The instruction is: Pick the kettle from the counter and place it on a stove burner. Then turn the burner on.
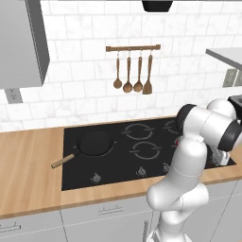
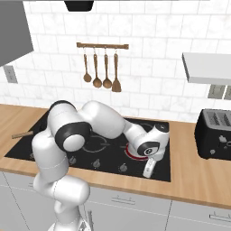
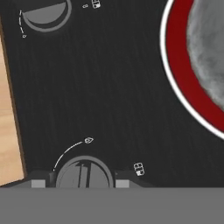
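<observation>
In the hand view the silver-grey kettle [image 3: 209, 48] stands on a burner whose ring [image 3: 181, 74] glows red on the black cooktop [image 3: 109, 87]. My gripper [image 3: 81, 181] points down at the cooktop's front edge. Its two finger tips stand open on either side of a round grey burner knob [image 3: 84, 173]. In the right base view the gripper [image 2: 149, 169] hangs over the front right of the cooktop, beside the red ring [image 2: 133, 154]; the arm hides the kettle there. A strip of the wood counter [image 3: 8, 113] runs along the left of the hand view.
A black frying pan [image 1: 94, 142] with a wooden handle sits on the left rear burner. A second knob [image 3: 46, 13] lies further along the front row. A black toaster [image 2: 215, 133] stands on the counter to the right. Wooden utensils [image 1: 133, 71] hang on the wall.
</observation>
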Tool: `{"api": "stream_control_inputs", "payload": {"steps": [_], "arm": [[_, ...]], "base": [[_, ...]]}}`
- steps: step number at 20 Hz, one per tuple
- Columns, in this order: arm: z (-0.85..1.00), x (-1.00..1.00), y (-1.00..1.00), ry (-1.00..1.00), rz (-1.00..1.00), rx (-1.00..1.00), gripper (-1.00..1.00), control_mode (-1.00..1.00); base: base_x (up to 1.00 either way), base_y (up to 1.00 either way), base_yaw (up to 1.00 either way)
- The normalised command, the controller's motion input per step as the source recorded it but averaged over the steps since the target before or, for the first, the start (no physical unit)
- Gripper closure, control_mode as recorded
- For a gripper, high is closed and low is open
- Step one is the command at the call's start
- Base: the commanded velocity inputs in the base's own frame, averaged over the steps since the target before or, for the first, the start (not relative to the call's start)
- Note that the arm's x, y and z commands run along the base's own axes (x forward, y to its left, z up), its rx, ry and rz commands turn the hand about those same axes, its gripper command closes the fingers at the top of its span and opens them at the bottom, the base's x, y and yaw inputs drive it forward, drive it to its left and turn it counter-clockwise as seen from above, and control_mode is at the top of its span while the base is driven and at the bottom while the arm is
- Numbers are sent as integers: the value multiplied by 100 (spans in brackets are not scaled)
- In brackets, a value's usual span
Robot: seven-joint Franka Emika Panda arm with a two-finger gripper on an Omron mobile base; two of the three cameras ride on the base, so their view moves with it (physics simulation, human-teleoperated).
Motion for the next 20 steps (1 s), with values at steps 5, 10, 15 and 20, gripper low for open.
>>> {"api": "stream_control_inputs", "payload": {"steps": [5, 10, 15, 20], "arm": [[-19, 0, 0, 0, 13, 0, 100, -100], [-16, 0, 0, 0, 12, 0, 100, -100], [-20, 0, 0, 0, 14, 0, 100, -100], [-14, -1, 0, 0, 18, 0, 100, -100]], "base": [[0, 0, 0], [0, 0, 0], [0, 0, 0], [0, 0, 0]]}}
